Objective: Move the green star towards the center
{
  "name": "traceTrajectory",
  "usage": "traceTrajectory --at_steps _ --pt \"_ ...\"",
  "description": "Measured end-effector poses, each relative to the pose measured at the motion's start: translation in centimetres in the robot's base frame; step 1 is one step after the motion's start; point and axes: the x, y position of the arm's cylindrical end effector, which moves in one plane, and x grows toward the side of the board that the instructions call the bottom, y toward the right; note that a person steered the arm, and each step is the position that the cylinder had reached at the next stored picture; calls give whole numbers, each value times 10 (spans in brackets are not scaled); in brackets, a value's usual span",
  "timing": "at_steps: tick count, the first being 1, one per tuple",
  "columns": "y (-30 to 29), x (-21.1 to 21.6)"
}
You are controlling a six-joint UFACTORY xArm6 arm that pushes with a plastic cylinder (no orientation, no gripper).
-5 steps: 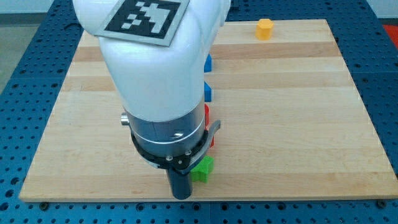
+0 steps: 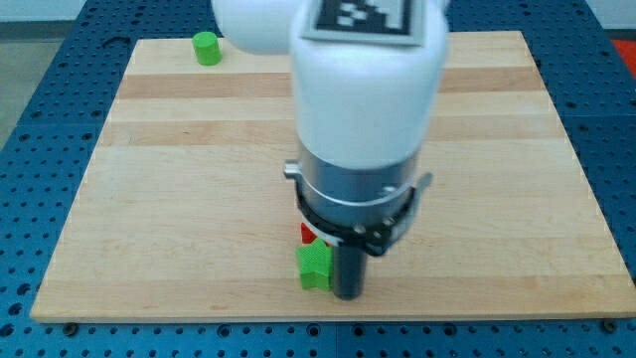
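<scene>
**Tip beside the star, wrong side for a centre push**

No gripper here, so nothing to open or close: just a straight dark rod, my tip planted on the pale wooden board near the view's bottom edge. Touching or almost touching the small green star-shaped block just to the view's left; contact not certain. Directly above the star, a red block, shape hidden under the white arm housing. Far off at the view's top left, a green cylinder-like block.

Risks, as judgement: pushing from this side likely sends the star further left, not upward to the centre. Pushing up from below probably drives the star into the red block, shoving both or jamming. Off-centre contact on a star point likely spins it away. Close to the bottom edge too: a stray nudge downward could tip it off the board.
</scene>
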Motion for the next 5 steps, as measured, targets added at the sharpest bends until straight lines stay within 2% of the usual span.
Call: traceTrajectory --at_steps 1,3,5 --pt "-9 -5" --pt "-77 -15" --pt "-77 -39"
